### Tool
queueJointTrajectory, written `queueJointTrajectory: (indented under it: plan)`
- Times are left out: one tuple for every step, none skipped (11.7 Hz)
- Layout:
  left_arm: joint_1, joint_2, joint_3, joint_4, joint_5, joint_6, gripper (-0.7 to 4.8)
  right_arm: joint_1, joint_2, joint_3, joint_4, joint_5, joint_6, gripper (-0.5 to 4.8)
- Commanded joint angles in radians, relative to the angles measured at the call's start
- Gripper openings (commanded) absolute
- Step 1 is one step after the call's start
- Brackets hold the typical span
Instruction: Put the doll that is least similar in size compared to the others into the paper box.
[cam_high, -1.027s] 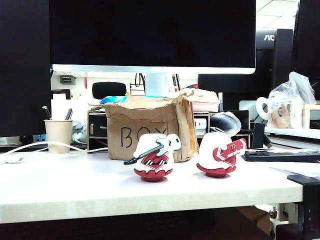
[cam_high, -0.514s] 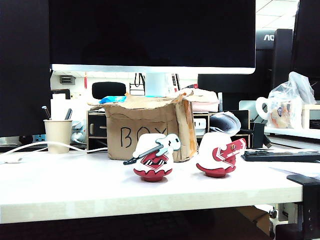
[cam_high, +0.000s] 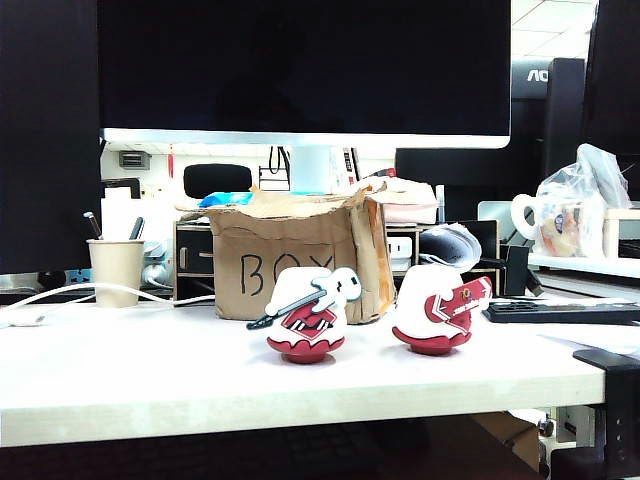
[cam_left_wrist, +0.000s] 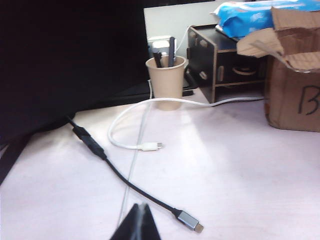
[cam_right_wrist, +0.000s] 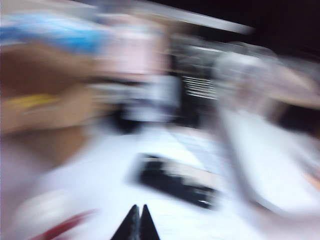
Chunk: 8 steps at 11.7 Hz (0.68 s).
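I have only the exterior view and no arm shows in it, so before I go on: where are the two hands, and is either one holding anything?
Observer: The left hand hangs shut and empty over the table, on the paper cup side of the paper box.
Operator: Anything lying near it?
Observer: A black cable with a silver plug lies just ahead of its tips.
Operator: And the right hand?
Observer: The right hand is shut with nothing between its tips, above the table; its picture is too smeared to place it better.
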Motion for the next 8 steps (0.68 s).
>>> queueJointTrajectory:
  plan:
    - [0.002, 0.000, 0.002, 0.009, 0.007, 0.003, -0.05, -0.499, -0.164, -0.200, 0.197, -0.396, 0.064, -0.04]
    - [0.002, 0.000, 0.002, 0.008, 0.008, 0.003, -0.05, -0.628, -0.213, -0.276, 0.264, -0.525, 0.064, -0.04]
    - [0.000, 0.000, 0.002, 0.008, 0.004, 0.003, -0.05, -0.811, -0.283, -0.402, 0.355, -0.756, 0.064, -0.04]
    - [0.000, 0.000, 0.002, 0.008, 0.004, 0.003, -0.05, -0.949, -0.391, -0.521, 0.356, -0.810, 0.071, -0.04]
    - [0.000, 0.000, 0.002, 0.008, 0.004, 0.003, -0.05, -0.986, -0.451, -0.558, 0.328, -0.807, 0.073, -0.04]
    - [0.000, 0.000, 0.002, 0.008, 0.004, 0.003, -0.05, -1.014, -0.490, -0.584, 0.302, -0.806, 0.074, -0.04]
    - [0.000, 0.000, 0.002, 0.008, 0.004, 0.003, -0.05, -1.032, -0.522, -0.600, 0.277, -0.807, 0.077, -0.04]
    - [0.000, 0.000, 0.002, 0.008, 0.004, 0.003, -0.05, -1.038, -0.544, -0.613, 0.260, -0.806, 0.076, -0.04]
